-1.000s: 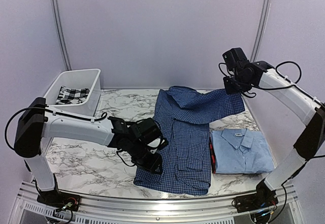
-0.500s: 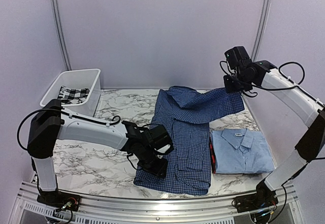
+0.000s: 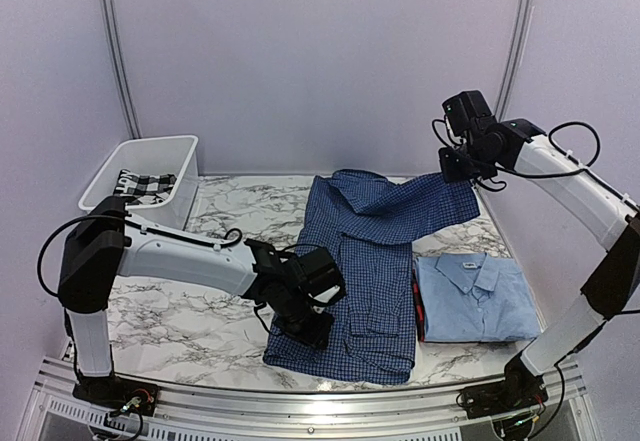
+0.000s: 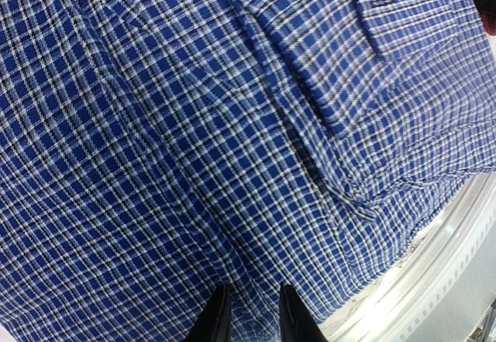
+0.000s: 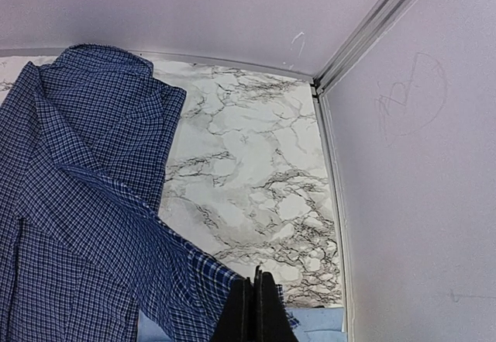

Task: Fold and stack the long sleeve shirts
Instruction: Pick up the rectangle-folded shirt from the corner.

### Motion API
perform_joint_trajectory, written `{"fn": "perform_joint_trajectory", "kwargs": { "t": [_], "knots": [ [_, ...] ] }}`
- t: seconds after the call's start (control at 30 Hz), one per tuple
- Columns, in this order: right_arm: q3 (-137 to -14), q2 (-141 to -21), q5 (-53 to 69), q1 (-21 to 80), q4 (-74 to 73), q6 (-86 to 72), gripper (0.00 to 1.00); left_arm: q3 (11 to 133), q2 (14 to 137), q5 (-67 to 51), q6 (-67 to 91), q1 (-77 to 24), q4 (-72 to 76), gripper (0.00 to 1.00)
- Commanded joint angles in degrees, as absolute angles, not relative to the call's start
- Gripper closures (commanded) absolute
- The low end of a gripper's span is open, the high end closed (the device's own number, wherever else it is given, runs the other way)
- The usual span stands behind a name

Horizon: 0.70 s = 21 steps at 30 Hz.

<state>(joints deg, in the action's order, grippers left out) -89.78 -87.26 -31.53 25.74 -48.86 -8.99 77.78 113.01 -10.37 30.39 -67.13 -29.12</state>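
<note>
Marble bench [image 3: 180, 311] | right claw [image 5: 253, 284] high, far right, clamping dark blue checked cloth shirt [image 3: 360, 261] by sleeve [image 3: 440, 206] | left claw [image 4: 254, 291] low, near-left shirt edge, grip unclear.

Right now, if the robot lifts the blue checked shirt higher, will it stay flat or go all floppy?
Probably floppy: the dark blue checked shirt droops where the right gripper holds its sleeve up. Likely light too, since one pinch lifts that sleeve.

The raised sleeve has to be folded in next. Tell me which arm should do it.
Right. The right gripper is shut on the sleeve cuff of the dark blue checked shirt, holding it off the table. The left gripper sits low at the shirt's near-left hem, far from that sleeve.
</note>
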Motion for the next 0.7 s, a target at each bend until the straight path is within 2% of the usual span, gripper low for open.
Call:
{"fn": "perform_joint_trajectory", "kwargs": {
  "t": [0.0,0.2,0.47,0.67],
  "knots": [
    [-92.05,-86.04,-31.22,25.58,-47.63,-9.14,1.0,78.71,114.86,-8.71,29.88,-67.59,-31.47,0.77],
    [-92.11,-86.01,-30.92,25.55,-47.46,-8.92,1.0,78.99,115.63,-8.52,29.97,-67.59,-31.64,0.79],
    [-92.52,-86.05,-30.91,25.61,-47.44,-8.87,1.0,79.65,114.12,-7.68,29.59,-67.59,-31.71,0.98],
    [-94.2,-85.61,-31.72,25.66,-48.0,-8.63,1.0,79.37,111.09,-7.3,29.1,-67.59,-32.02,1.0]
  ]
}}
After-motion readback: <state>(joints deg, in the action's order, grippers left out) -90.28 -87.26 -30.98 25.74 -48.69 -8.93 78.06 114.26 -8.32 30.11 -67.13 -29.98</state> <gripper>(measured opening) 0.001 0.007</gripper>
